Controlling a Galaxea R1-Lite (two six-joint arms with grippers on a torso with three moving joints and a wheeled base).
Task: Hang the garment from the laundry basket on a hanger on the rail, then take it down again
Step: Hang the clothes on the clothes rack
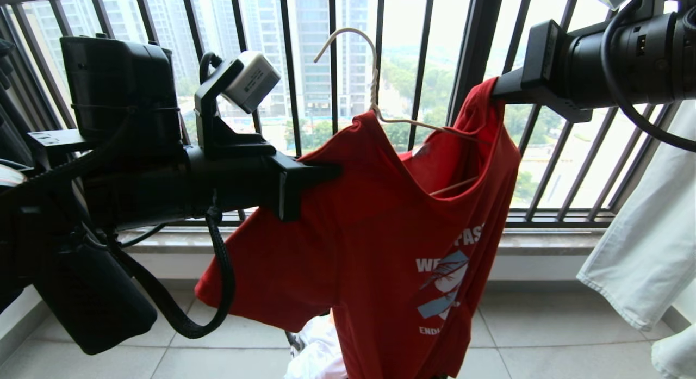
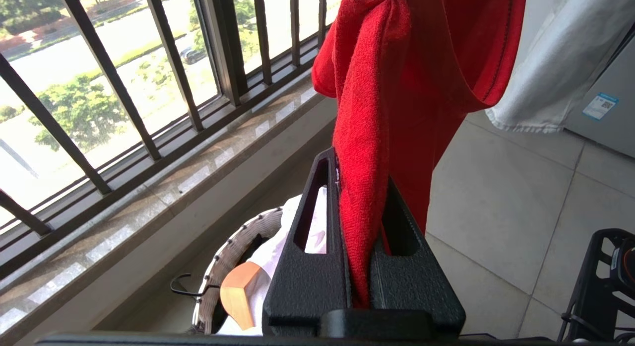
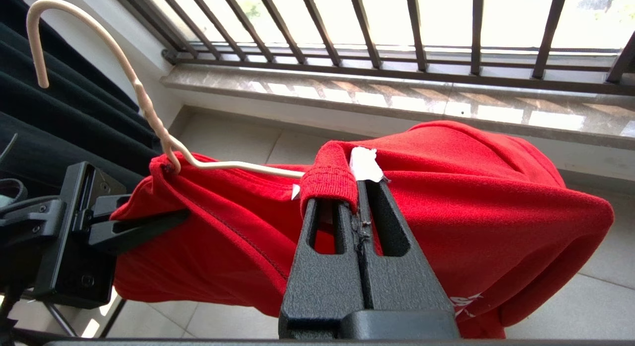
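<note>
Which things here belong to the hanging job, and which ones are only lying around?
Belong to the job:
- red T-shirt, gripped by both grippers
- white wire hanger, inside the shirt's neck
- left gripper
- right gripper
- laundry basket, on the floor

Just around:
- pale cloth hanging at the right
- black window railing
- wooden hanger end in the basket

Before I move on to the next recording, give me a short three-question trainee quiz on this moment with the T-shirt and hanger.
1. True or false: the white wire hanger is hooked on a rail.
2. Which grippers are shut on the red T-shirt? A) left gripper only B) right gripper only C) both
3. Fill in: the right gripper pinches the shirt's ____, beside the white label.

Key: 1. False; its hook stands free in the air, the wire threaded inside the shirt. 2. C. 3. Collar.
</note>
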